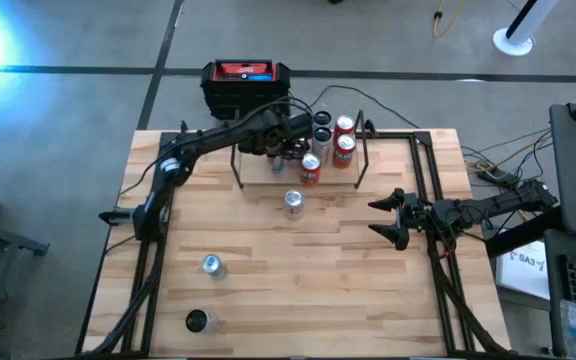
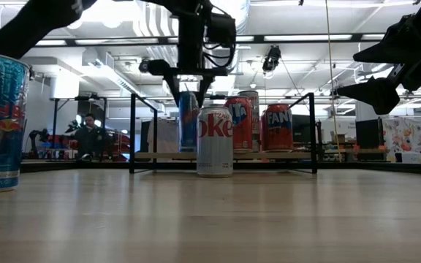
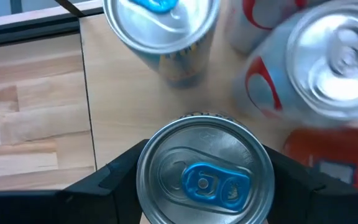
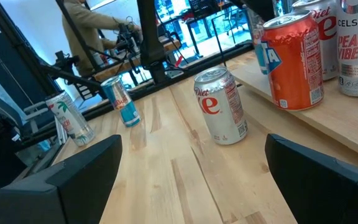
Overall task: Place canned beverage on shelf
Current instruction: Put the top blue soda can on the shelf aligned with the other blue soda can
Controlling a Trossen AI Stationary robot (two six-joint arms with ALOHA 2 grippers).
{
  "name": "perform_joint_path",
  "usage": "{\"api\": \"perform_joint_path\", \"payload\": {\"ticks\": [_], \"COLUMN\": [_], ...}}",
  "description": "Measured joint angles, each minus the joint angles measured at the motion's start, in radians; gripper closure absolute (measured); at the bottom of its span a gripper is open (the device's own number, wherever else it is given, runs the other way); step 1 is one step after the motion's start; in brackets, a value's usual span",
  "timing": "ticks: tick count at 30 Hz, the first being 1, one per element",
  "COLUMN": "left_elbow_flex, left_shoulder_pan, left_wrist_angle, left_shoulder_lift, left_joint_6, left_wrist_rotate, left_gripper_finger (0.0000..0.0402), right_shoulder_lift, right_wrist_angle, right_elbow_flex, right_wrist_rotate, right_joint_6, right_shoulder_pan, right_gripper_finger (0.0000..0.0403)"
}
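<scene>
The shelf, a low wood board on thin black posts, stands at the table's far middle. Several cans stand on it, among them an orange Fanta and a red one. My left gripper reaches over the shelf's left part and is shut on a blue slim can, whose silver top has a blue tab. A Diet Coke can stands on the table in front of the shelf. My right gripper waits open near the table's right side. My left gripper pinches the blue can between its two fingers, on opposite sides of the wall just below the top rim. The fingers come from above, slanting down. The can is upright over the shelf board; whether its base rests on the board I cannot tell.
Another blue-tab can and a silver-topped red-and-white can stand close by the held one. Two more cans stand on the table's near left. A black box with a red top sits behind the shelf.
</scene>
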Motion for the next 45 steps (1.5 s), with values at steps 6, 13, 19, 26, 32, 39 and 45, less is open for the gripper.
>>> {"api": "perform_joint_path", "payload": {"ticks": [6, 13, 19, 26, 32, 39, 45], "left_elbow_flex": [0.057, 0.069, 0.068, 0.068, 0.068, 0.066, 0.066], "left_shoulder_pan": [0.014, 0.035, 0.048, 0.054, 0.054, 0.054, 0.054], "left_wrist_angle": [-0.038, -0.046, -0.053, -0.053, -0.052, -0.051, -0.043], "left_shoulder_lift": [0.032, 0.042, 0.042, 0.042, 0.042, 0.042, 0.045], "left_joint_6": [-0.001, -0.001, -0.002, -0.003, -0.007, -0.014, -0.014], "left_wrist_rotate": [-0.004, -0.01, -0.011, -0.009, -0.002, -0.001, -0.001], "left_gripper_finger": [0.0173, 0.0173, 0.0173, 0.0172, 0.0172, 0.0172, 0.0172], "right_shoulder_lift": [0.0, 0.0, 0.0, 0.0, 0.0, 0.0, 0.0], "right_wrist_angle": [0.0, 0.0, 0.0, 0.0, 0.0, 0.0, 0.0], "right_elbow_flex": [0.0, 0.0, 0.0, 0.0, 0.0, 0.0, 0.0], "right_wrist_rotate": [0.0, 0.0, 0.0, 0.0, 0.0, 0.0, 0.0], "right_joint_6": [0.0, 0.0, 0.0, 0.0, 0.0, 0.0, 0.0], "right_shoulder_pan": [0.0, 0.0, 0.0, 0.0, 0.0, 0.0, 0.0], "right_gripper_finger": [0.0023, 0.0023, 0.0023, 0.0023, 0.0023, 0.0023, 0.0023]}}
